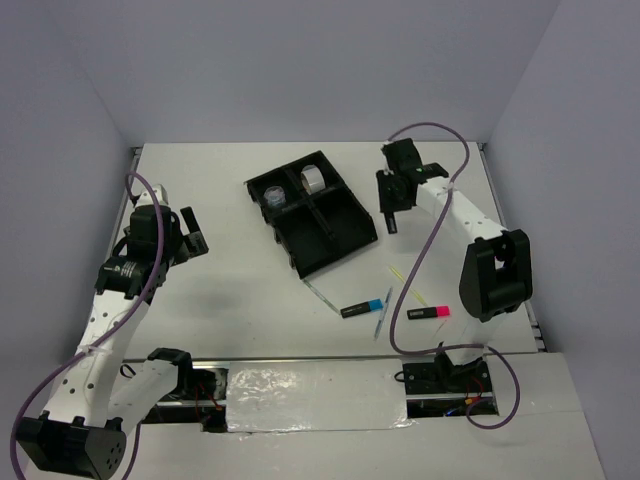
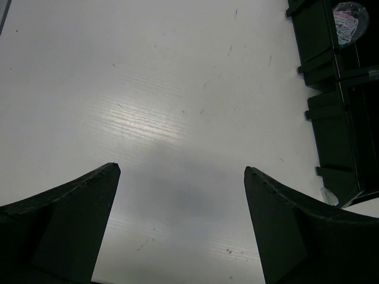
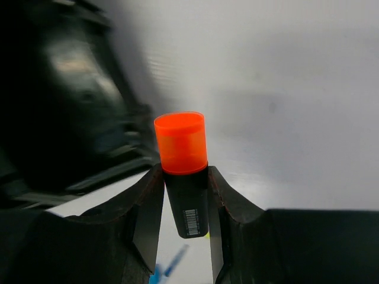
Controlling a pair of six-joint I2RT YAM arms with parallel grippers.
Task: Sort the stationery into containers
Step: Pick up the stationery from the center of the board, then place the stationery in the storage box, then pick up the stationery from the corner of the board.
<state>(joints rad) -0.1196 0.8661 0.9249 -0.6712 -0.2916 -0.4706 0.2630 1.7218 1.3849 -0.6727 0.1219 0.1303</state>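
The black four-compartment tray [image 1: 335, 240] lies at the table's middle back. It holds a clear round tub of small pinkish-white things and a beige-silver roll [image 1: 313, 180] in its two far compartments. My right gripper [image 1: 390, 203] hangs just right of the tray, shut on a black marker with an orange cap [image 3: 180, 142], cap pointing back towards the wrist. A blue-capped marker [image 1: 362, 307], a pink-capped marker [image 1: 429, 313], a blue pen [image 1: 383, 312] and a greenish pen [image 1: 405, 283] lie on the table in front of the tray. My left gripper [image 1: 190, 235] is open and empty, left of the tray.
In the left wrist view the tray's edge [image 2: 337, 118] and the clear round tub show at the right, with bare white table under the open fingers [image 2: 71, 219]. A thin clear pen [image 1: 320, 295] lies by the tray's near corner.
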